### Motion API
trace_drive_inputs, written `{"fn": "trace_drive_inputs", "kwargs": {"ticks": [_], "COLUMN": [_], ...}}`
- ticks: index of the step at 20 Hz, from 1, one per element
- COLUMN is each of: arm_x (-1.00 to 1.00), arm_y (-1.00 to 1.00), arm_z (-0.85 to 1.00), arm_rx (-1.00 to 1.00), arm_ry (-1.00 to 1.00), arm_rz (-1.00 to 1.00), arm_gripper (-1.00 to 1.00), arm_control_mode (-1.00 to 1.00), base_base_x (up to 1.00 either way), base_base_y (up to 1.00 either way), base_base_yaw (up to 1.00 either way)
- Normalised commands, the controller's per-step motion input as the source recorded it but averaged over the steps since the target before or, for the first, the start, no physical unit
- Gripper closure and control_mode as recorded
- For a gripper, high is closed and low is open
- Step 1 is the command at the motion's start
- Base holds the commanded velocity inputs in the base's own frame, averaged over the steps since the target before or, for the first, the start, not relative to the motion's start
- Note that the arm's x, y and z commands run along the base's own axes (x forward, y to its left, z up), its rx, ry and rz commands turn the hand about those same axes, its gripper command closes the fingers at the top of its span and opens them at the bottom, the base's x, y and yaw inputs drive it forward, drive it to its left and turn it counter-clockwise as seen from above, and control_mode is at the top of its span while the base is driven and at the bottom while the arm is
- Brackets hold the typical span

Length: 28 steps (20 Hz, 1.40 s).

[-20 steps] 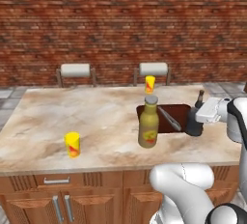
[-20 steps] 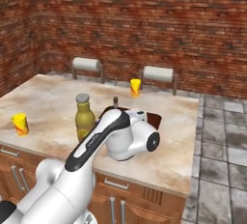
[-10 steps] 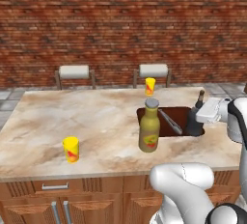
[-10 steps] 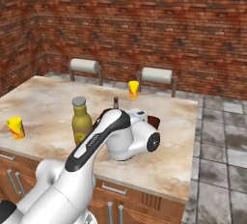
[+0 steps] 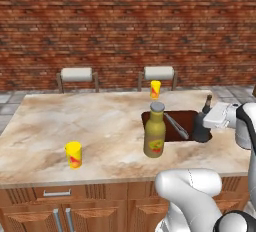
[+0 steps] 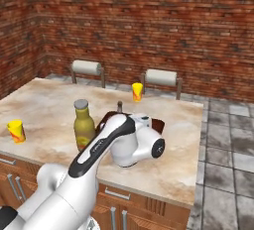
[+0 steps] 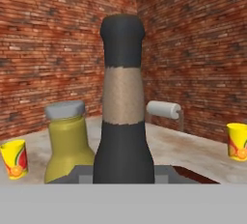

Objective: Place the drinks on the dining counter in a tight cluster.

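Gripper [image 5: 204, 126] clenched on black bottle [image 7: 123, 121], bottle upright, neck pointing up, over right end of sink [image 5: 172, 126]. Olive bottle [image 5: 154, 131] upright on counter [image 5: 90, 126], just left of sink. Yellow cups [image 5: 73, 154] well apart from sink.

- Black bottle [image 7: 123, 107]: base cut off at the hand view's lower edge.
- Olive-yellow bottle [image 7: 67, 143]: partly hidden behind black bottle; label on its front.

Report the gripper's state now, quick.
Gripper: shut on the black bottle, which is held over the right end of the sink.
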Motion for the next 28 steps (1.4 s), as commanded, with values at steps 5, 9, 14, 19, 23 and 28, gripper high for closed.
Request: {"fn": "trace_drive_inputs", "kwargs": {"ticks": [5, 9, 14, 19, 23, 28], "arm_x": [0.0, 0.05, 0.3, 0.25, 0.05, 0.14], "arm_y": [0.04, 0.04, 0.09, 0.08, 0.02, 0.08], "arm_z": [-0.34, -0.39, -0.4, -0.35, -0.31, -0.34], "arm_rx": [0.01, 0.0, -0.09, -0.01, 0.0, -0.01], "arm_ry": [0.0, 0.0, 0.0, 0.01, 0.0, 0.0], "arm_rz": [0.0, 0.0, 0.0, 0.02, 0.08, 0.05], "arm_gripper": [1.0, 1.0, 1.0, 1.0, 1.0, 1.0], "arm_control_mode": [-1.0, -1.0, -1.0, -1.0, -1.0, -1.0], "base_base_x": [0.0, 0.0, 0.0, 0.0, 0.0, 0.0], "base_base_y": [0.0, 0.0, 0.0, 0.0, 0.0, 0.0], "base_base_yaw": [0.0, 0.0, 0.0, 0.0, 0.0, 0.0]}}
